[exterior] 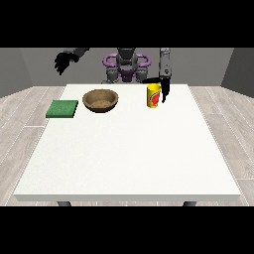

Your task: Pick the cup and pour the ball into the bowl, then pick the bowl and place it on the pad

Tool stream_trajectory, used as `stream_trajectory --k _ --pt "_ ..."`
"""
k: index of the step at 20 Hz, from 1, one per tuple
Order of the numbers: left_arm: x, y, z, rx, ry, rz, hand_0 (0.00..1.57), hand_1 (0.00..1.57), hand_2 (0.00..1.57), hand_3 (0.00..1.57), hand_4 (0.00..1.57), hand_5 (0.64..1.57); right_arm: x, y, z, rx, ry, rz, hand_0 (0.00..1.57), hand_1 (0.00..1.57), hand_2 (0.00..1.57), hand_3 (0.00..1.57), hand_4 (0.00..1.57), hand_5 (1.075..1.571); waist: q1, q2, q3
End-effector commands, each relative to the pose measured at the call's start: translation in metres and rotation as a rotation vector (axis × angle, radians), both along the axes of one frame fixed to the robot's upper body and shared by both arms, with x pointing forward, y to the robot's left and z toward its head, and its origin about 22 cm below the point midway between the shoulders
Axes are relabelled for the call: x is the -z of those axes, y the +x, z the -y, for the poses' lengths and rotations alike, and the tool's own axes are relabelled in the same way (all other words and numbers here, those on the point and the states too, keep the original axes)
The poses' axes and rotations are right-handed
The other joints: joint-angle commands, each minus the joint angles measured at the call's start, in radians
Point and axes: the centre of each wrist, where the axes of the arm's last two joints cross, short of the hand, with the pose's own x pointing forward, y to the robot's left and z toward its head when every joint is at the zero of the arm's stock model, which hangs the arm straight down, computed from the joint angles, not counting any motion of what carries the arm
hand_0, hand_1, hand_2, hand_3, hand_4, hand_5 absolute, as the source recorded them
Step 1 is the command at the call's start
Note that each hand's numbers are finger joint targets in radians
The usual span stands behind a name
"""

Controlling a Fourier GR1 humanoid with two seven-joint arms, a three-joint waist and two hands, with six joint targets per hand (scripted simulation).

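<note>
**Hand at the cup, bowl and pad along the far edge**

You see a large white table [124, 149] with the robot [127, 64] behind its far edge. Three things stand in a row near that far edge. Toward the far corner at the view's left lies a flat green pad [62, 108], close to the table's left edge. Just beside it, nearer the middle of the far edge, stands a brown wooden bowl [100, 100], upright and apart from the pad. Farther along, right of the middle of the far edge, stands a yellow cup [154, 95] with a red mark on its side, upright on the table and well apart from the bowl. You cannot tell from this view whether the ball is in the cup.

The hand at the view's right [163, 88] hangs down from its grey forearm right at the cup's side, with its dark fingers pointing downward along the cup's wall and a dark part reaching over the rim; you cannot tell whether the fingers are closed round the cup or only beside it.

The hand at the view's left [62, 62] is raised in the air behind the far left corner, above the table's level, with its fingers hanging loosely spread and holding nothing.
</note>
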Motion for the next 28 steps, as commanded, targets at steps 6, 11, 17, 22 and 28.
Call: stream_trajectory --k 6,11,17,22,28 --pt "0.023 0.016 -0.016 -0.063 -0.019 0.03 0.0 0.0 0.0 0.0 0.89 1.555 0.003 0.009 0.024 0.003 0.009 0.021 0.0 0.0 0.0 0.0 0.67 1.566 -0.01 0.043 -0.0002" --pt "0.033 0.017 -0.01 -0.185 0.202 0.061 1.25 1.25 1.57 1.57 1.33 1.491 -0.029 0.008 0.032 -0.088 -0.005 0.093 0.0 0.0 0.0 0.16 0.65 1.569 -0.12 0.09 -0.0005" --pt "0.032 0.023 0.012 -0.141 0.253 0.001 1.28 1.28 1.57 1.57 1.41 1.418 -0.029 0.005 0.084 -0.031 0.017 0.0 0.0 0.0 0.0 0.15 0.63 1.566 -0.064 0.009 0.0005" --pt "0.02 0.03 0.044 -0.09 0.46 -0.064 1.29 1.29 1.57 1.57 1.41 1.446 -0.002 -0.002 0.084 0.043 0.016 -0.162 0.0 0.0 0.0 0.33 0.64 1.565 -0.004 -0.17 0.0018" --pt "0.01 0.044 0.067 -0.07 0.959 0.085 1.36 1.36 1.57 1.57 1.45 1.533 0.015 -0.003 0.09 0.05 0.029 -0.187 0.0 0.0 0.0 0.17 0.64 1.562 -0.008 -0.186 0.0085"
